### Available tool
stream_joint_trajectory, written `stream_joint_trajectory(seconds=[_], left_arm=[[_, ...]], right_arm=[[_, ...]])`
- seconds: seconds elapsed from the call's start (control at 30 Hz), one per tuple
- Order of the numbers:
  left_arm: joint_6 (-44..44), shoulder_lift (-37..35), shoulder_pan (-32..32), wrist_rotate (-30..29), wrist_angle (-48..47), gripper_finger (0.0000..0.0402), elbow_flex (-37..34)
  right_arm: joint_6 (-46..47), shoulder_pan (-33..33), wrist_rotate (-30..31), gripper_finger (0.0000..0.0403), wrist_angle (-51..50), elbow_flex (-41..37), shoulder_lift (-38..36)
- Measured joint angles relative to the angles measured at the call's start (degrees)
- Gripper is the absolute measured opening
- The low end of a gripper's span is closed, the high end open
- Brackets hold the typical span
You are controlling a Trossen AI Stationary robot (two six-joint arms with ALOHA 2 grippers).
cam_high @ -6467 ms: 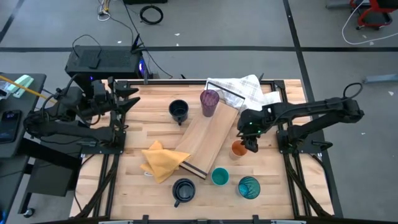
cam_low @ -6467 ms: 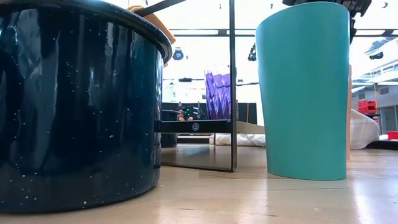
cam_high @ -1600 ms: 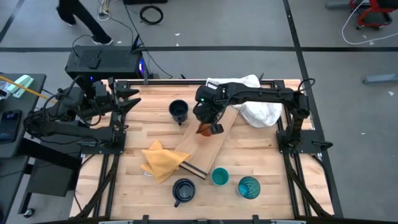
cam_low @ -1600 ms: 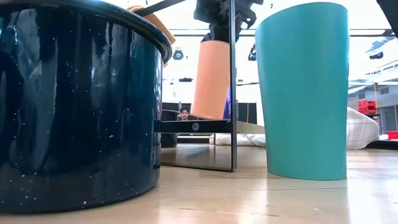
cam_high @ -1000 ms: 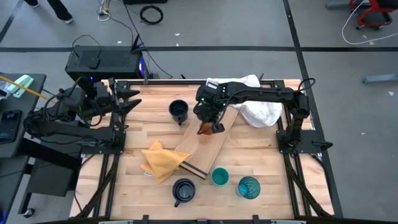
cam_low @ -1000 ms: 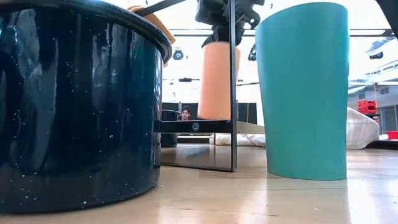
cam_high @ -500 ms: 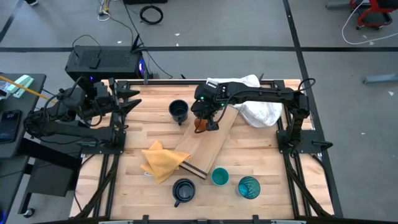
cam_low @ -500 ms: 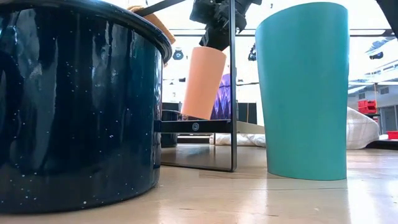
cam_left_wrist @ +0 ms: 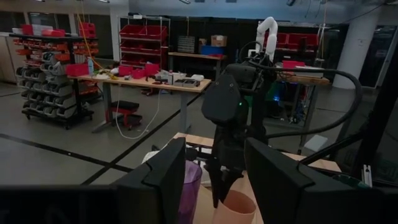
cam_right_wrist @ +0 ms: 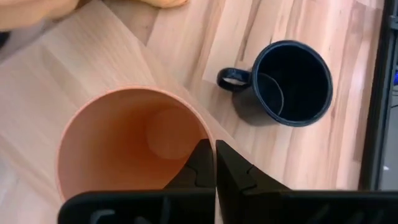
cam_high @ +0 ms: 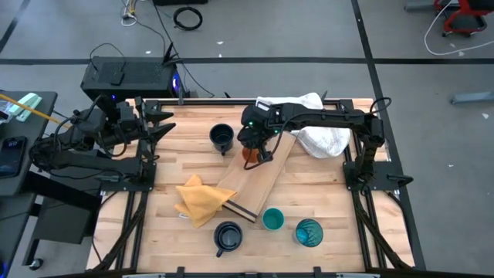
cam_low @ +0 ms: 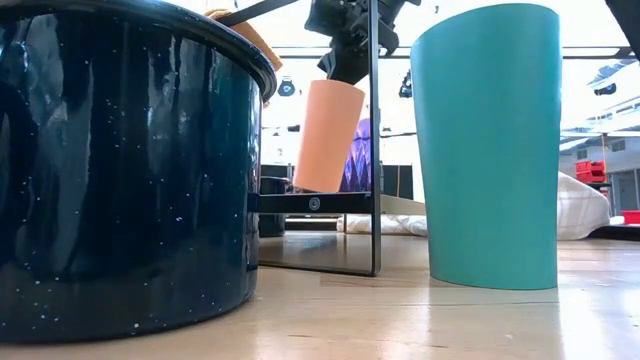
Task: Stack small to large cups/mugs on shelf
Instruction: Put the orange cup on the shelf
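Right tool (cam_high: 253, 150): reaches across to the far end of the shelf (cam_high: 258, 176), fingers pinched together on the rim of the orange cup (cam_high: 248, 155). In the right wrist view the two fingers (cam_right_wrist: 214, 163) meet on the cup wall, one inside and one outside. The cup hangs tilted above the plank (low view shows it clear of the surface).

Left tool (cam_high: 162, 123): parked at the left edge of the worktop (cam_high: 177, 166), fingers apart, holding nothing.

Shelf: light-wood plank lying diagonally across the middle of the worktop, dark strip at its near end.

Purple tumbler (cam_left_wrist: 188, 186): upright just beside the orange cup, at the shelf's far end; mostly hidden under the right arm from above.

Navy mug (cam_high: 221, 137): on the worktop left of the shelf's far end, handle toward the shelf.

Second navy mug (cam_high: 228, 236): near front edge.

Teal cup (cam_high: 272, 219): upright beside the shelf's near end.

Patterned tumbler (cam_high: 309, 232): right of the teal cup.

Yellow cloth (cam_high: 199, 199): touching the shelf's left side.

White towel (cam_high: 316, 127): far right corner.
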Motion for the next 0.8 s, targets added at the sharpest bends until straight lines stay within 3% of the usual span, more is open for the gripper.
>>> stream_joint_trajectory(seconds=[0.2,0.53,0.8], left_arm=[[0.02,0.0,0.01,0.0,0.02,0.0172,0.0],[0.15,0.0,0.01,0.02,0.01,0.0172,0.0],[0.12,-0.01,0.0,0.02,0.02,0.0172,0.0]], right_arm=[[-3.97,0.0,3.19,0.0,-0.96,0.0,0.0],[-7.12,0.0,1.36,0.0,-6.68,0.0,0.0],[-7.12,-0.02,2.49,0.0,-4.8,0.0,0.0]])
